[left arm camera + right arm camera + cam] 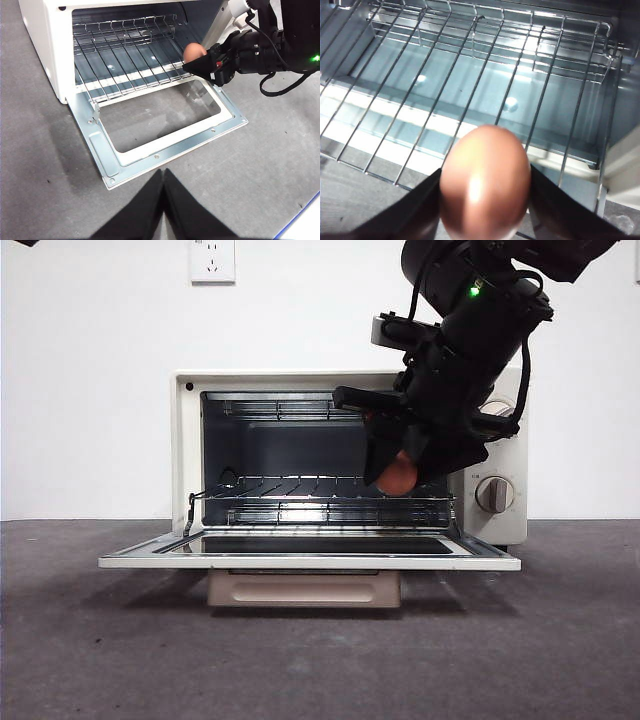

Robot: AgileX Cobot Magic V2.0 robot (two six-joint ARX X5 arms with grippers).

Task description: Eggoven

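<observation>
The cream toaster oven [188, 455] stands open, its glass door [310, 552] folded down flat. My right gripper [400, 468] is opening around the reddish-brown egg [401, 477] at the oven's mouth, just above the front right of the wire rack [300, 488]. In the right wrist view the egg [485, 182] sits between the two black jaws over the rack [445, 95]. The left wrist view shows the egg [194, 51] and the right arm [260, 50] by the oven's right side. My left gripper [164, 172] is shut and empty, back from the door [165, 150].
The oven's two knobs [494, 493] are on its right panel, partly behind the right arm. A wall socket [212, 260] is on the white wall behind. The dark grey table [320, 660] spreads in front of the door.
</observation>
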